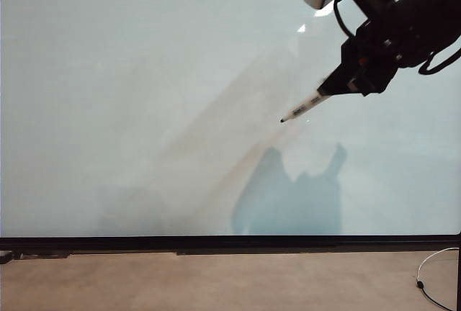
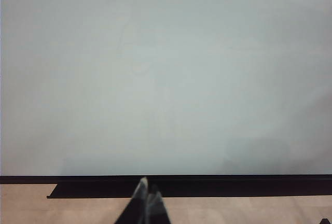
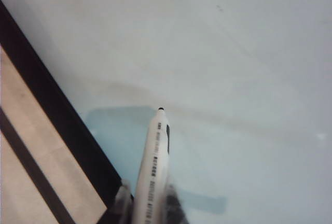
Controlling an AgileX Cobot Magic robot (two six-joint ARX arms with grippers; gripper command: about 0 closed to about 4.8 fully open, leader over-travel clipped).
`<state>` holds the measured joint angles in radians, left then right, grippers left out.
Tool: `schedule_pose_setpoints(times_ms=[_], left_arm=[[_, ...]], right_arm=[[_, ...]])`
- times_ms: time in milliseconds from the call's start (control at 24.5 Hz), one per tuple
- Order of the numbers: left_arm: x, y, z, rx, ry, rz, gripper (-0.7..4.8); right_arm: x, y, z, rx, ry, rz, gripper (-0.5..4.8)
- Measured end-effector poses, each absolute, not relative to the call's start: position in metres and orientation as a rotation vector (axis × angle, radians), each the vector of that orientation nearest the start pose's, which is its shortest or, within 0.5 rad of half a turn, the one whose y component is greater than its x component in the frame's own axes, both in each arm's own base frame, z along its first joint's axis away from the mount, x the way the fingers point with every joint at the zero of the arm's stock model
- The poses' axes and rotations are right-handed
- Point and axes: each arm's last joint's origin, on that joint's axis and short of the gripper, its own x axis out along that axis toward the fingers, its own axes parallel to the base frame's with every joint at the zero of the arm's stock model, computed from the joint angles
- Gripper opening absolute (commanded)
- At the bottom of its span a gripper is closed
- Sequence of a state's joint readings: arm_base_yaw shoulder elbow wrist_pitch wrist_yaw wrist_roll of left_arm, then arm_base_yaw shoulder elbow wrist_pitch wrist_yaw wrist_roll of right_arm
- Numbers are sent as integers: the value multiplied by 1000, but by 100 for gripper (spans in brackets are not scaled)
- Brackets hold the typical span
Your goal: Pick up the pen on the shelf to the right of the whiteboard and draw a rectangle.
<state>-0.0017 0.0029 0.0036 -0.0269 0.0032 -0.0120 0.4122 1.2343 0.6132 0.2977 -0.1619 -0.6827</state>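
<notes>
Whiteboard [image 1: 144, 95] fills nearly everything I can see from here: a big glossy pale grey sheet, blank, with small bright glints of ceiling light near its upper edge and a soft diagonal sheen running across its middle. A thin black edge [image 1: 216, 242] closes it off at six o'clock, and beyond that lies a beige surface [image 1: 216, 282] with a thin white cable [image 1: 432, 275] curling at about five o'clock.

The right arm [image 1: 418, 16] comes in from two o'clock, black and bulky, its wrist angled downward toward the board's middle. The right gripper [image 1: 338, 84] is pinched narrow around the pen [image 1: 306, 106], gripping the barrel's back part. A bluish shadow [image 1: 288, 196] of arm and tool falls on the board at about five o'clock, well apart from the marker's tip.

The pen's long axis runs on a slant from two o'clock to eight o'clock, black tip leading toward eight o'clock, dark print visible along the white barrel. From the right wrist view the pen [image 3: 154, 162] pokes straight out from between the fingers [image 3: 174, 206], tip over bare board; I cannot tell whether it touches.

The left gripper [image 2: 147, 195] sits low by the black edge, fingertips pressed together, holding nothing.
</notes>
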Motion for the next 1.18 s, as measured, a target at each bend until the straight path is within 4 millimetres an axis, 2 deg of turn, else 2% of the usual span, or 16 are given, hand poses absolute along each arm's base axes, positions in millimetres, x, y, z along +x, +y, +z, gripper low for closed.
schedule_pose_setpoints(times_ms=[285, 1181], left_arm=[[98, 0, 162, -12, 27, -5, -4], [98, 0, 162, -12, 27, -5, -4]], right_arm=[[253, 117, 225, -686, 95, 707, -5], [255, 116, 228, -705, 100, 643, -5]])
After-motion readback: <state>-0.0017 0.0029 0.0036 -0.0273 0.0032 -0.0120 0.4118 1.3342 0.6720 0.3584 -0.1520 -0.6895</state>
